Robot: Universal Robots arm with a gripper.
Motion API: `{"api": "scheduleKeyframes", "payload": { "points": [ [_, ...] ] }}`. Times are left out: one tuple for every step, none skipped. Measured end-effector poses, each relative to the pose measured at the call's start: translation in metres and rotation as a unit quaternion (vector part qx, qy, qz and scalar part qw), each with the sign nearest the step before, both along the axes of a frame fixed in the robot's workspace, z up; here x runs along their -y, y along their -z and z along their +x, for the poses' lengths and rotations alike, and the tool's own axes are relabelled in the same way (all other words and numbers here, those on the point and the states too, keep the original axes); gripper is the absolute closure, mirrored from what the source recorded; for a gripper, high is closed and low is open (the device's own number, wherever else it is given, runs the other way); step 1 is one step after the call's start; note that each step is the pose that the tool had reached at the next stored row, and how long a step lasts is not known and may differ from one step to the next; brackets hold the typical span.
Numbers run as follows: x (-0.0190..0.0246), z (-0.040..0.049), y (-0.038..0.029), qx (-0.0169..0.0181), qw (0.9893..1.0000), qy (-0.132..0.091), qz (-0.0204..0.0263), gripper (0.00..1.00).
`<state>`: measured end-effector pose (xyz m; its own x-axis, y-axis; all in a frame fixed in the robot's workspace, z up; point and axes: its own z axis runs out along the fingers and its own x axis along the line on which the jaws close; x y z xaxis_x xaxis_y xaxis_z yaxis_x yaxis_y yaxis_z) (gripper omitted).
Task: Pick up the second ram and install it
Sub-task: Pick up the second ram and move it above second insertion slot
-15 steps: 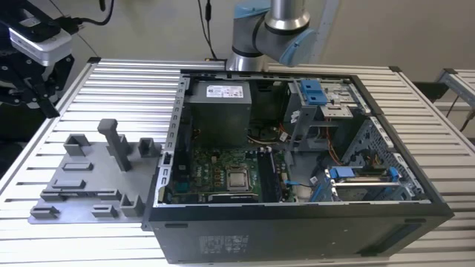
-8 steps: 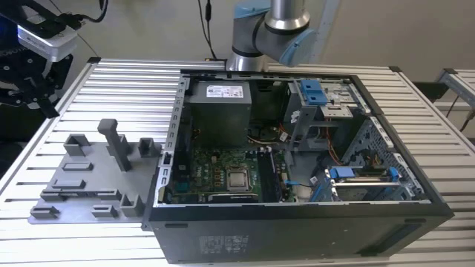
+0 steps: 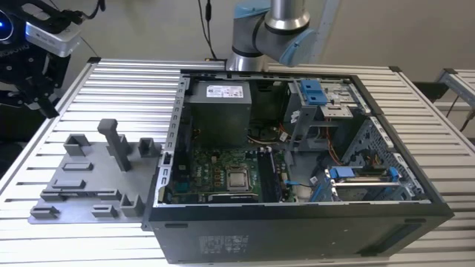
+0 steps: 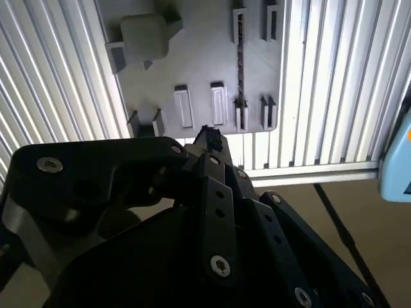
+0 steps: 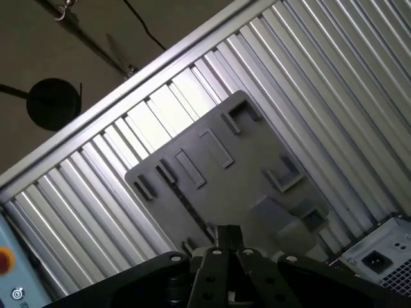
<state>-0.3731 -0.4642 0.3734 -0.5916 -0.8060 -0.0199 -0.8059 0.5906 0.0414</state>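
**Fig.** Pick-and-install of the second ram, pre-grasp stage. The gripper (image 5: 226,235) hangs over the slatted table (image 3: 111,83), above and apart from the grey tray (image 3: 95,182). The tray lies just beside the open PC case (image 3: 297,233), on the exterior view's left.

In both wrist views we see the fingertips (image 4: 209,136) brought together w/ nothing between them.

The second ram (image 4: 241,61) stands on edge in the tray's slotted holders and reads as a thin dark strip. In the first wrist view it runs toward the fingertips, but we see no contact.

Progress, as we judge it, is early:
- **Pick-up:** not yet done; the ram is still in the tray.
- **Install:** not begun.

The motherboard (image 3: 222,167) lies exposed inside the case, well apart from the gripper. We cannot tell from the exterior view whether its memory slots are occupied.

Left of the task: grasp, transfer to the case, seating in a slot.
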Motion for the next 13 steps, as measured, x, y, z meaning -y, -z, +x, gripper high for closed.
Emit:
{"api": "scheduleKeyframes", "payload": {
  "points": [
    [0.0000,0.0000,0.0000,0.0000,1.0000,-0.009,0.0000,0.89],
    [0.0000,0.0000,0.0000,0.0000,0.9998,-0.018,-0.0001,0.89],
    [0.0000,0.0000,0.0000,0.0000,0.9996,-0.027,-0.0002,0.89],
    [0.0000,0.0000,0.0000,0.0000,0.9994,-0.036,-0.0002,0.89],
    [0.0000,0.0000,0.0000,0.0000,0.9990,-0.045,-0.0004,0.89],
    [0.0000,0.0000,0.0000,0.0000,0.9985,-0.054,-0.0005,0.89],
    [0.0000,0.0000,0.0000,0.0000,0.9980,-0.063,-0.0006,0.89],
    [0.0000,0.0000,0.0000,0.0000,0.9974,-0.072,-0.0006,0.89],
    [0.0000,0.0000,0.0000,0.0000,0.9967,-0.081,-0.0007,0.89],
    [0.0000,0.0000,0.0000,0.0000,0.9959,-0.090,-0.0008,0.89],
    [0.0000,0.0000,0.0000,0.0000,0.9951,-0.099,-0.0008,0.89],
    [0.0000,0.0000,0.0000,0.0000,0.9941,-0.109,-0.0009,0.89],
    [0.0000,0.0000,0.0000,0.0000,0.9931,-0.117,-0.0009,0.89]
  ]
}}
